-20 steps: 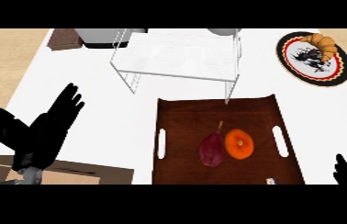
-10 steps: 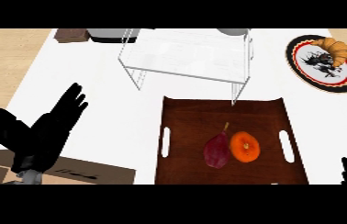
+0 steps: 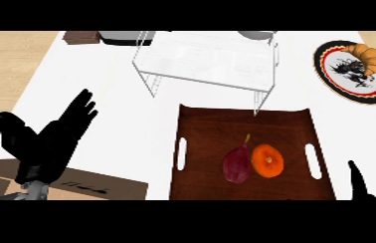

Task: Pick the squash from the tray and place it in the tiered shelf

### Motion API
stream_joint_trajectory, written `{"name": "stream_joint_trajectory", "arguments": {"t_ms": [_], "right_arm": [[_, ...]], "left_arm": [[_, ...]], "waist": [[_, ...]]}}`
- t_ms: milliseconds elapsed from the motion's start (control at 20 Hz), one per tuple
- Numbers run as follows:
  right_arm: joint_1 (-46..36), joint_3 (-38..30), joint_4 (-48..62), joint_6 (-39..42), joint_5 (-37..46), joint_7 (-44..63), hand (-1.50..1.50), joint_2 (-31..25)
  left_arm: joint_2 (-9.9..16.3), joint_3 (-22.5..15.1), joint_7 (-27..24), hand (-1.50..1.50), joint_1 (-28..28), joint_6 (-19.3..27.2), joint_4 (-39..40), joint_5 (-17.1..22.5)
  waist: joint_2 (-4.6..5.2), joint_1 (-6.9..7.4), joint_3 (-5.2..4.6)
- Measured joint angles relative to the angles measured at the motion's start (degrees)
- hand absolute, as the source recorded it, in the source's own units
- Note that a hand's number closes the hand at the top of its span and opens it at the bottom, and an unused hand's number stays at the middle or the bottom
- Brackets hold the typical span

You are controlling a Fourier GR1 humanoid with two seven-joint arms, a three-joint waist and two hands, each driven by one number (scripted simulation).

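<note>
An orange round squash (image 3: 267,161) lies on the dark brown tray (image 3: 213,132), touching a dark red pointed fruit (image 3: 236,164) on its left. The white wire tiered shelf (image 3: 209,62) stands just beyond the tray's far edge. My left hand (image 3: 47,142) rests open at the lower left, fingers up, well left of the tray. Only a fingertip of my right hand (image 3: 357,182) shows at the lower right edge, right of the tray; nothing is held.
A patterned plate (image 3: 336,70) with a croissant (image 3: 363,54) sits at the far right. A dark box (image 3: 81,37) and a grey vessel (image 3: 125,37) stand behind the shelf. A brown board (image 3: 95,186) lies at the lower left.
The whole scene has shifted rightward and slightly down in view. The left hand keeps its place; the right fingertip shows a little more at the lower right.
</note>
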Motion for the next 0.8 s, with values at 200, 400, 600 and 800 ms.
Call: {"name": "stream_joint_trajectory", "arguments": {"t_ms": [200,400,600,800], "right_arm": [[-2.4,1.3,1.4,2.1,4.8,3.0,-1.50,2.4],[-4.7,2.4,3.3,4.1,9.7,5.4,-1.50,5.5],[-7.7,2.8,6.0,5.7,13.9,6.7,-1.50,9.1],[-10.0,2.9,8.9,7.1,17.9,7.4,-1.50,13.2]], "left_arm": [[0.2,0.1,-0.1,0.00,0.1,0.1,0.8,-0.4],[0.3,0.2,-0.1,0.00,0.2,0.3,1.2,-0.5],[0.4,0.2,-0.5,0.00,0.1,0.3,2.0,-0.4],[0.6,0.4,-0.6,0.00,0.1,0.0,2.7,0.1]], "waist": [[-0.28,-0.47,0.09],[-0.46,-0.73,0.10],[-0.54,-1.06,0.22],[-0.64,-1.40,0.31]]}}
